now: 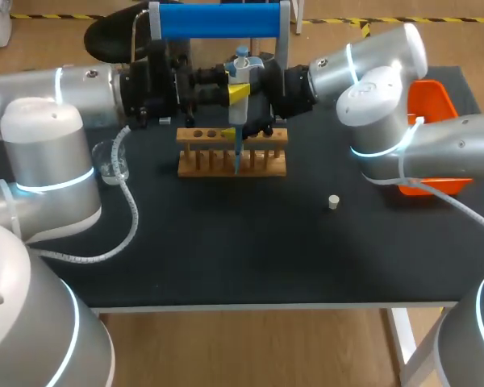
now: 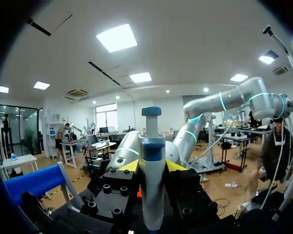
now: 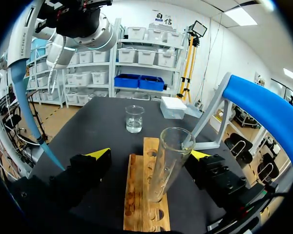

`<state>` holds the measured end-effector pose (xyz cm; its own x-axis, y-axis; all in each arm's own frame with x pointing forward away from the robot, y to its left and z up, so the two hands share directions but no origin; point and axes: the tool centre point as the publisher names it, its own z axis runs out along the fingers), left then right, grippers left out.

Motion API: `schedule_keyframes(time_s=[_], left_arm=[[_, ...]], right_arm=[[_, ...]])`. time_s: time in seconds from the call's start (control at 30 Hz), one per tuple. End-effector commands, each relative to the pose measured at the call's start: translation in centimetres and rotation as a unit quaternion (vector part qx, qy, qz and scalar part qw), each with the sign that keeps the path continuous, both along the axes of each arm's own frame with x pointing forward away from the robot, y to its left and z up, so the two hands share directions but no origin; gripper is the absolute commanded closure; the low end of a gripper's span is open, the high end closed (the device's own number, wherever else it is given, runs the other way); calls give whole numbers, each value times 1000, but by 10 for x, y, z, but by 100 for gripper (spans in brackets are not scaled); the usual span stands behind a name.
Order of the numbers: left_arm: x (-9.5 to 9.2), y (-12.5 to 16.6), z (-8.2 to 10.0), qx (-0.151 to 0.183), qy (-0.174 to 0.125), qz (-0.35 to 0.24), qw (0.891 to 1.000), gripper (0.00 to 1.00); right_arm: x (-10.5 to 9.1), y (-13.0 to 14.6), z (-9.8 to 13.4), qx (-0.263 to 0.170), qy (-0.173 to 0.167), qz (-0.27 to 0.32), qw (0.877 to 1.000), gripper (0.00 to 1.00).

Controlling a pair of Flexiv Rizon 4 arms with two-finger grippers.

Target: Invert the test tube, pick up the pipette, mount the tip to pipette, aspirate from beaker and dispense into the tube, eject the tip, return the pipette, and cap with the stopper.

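Observation:
My left gripper (image 1: pixel 240 90) is shut on the grey pipette (image 1: pixel 241 68) with its blue plunger, held upright over the wooden rack (image 1: pixel 262 161). In the left wrist view the pipette (image 2: pixel 151 161) stands between the yellow tips of that gripper (image 2: pixel 152 168). Its blue tip (image 1: pixel 236 149) points down at the rack. My right gripper (image 3: pixel 150 155) is open around the clear test tube (image 3: pixel 167 161), which leans in the rack (image 3: pixel 141 209), touching neither finger. The blue tip (image 3: pixel 36 126) hangs outside one finger, apart from the tube. The beaker (image 1: pixel 113 160) is at the left and the white stopper (image 1: pixel 333 201) at the right.
A blue-barred stand (image 1: pixel 218 20) rises behind the rack. An orange bin (image 1: pixel 431 101) sits at the far right, partly behind my right arm. A white box (image 3: pixel 174 107) lies near the beaker (image 3: pixel 135 118) beyond the rack.

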<state>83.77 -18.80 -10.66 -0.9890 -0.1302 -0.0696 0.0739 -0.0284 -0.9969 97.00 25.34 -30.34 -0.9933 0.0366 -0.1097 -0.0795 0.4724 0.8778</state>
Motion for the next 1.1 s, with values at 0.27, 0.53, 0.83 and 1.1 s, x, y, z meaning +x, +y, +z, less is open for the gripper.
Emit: schedule_keyframes(time_s=[0.27,0.53,0.83,1.1], left_arm=[[0,1,0,-1,0,0,1000,100],[0,1,0,-1,0,0,1000,100],[0,1,0,-1,0,0,1000,100],[0,1,0,-1,0,0,1000,100]], right_arm=[[-8,-48,16,0,-8,-14,1000,0],[-42,-108,40,28,-15,-37,999,0],[-94,-145,78,90,-6,-30,995,0],[-127,-129,109,171,26,7,985,0]])
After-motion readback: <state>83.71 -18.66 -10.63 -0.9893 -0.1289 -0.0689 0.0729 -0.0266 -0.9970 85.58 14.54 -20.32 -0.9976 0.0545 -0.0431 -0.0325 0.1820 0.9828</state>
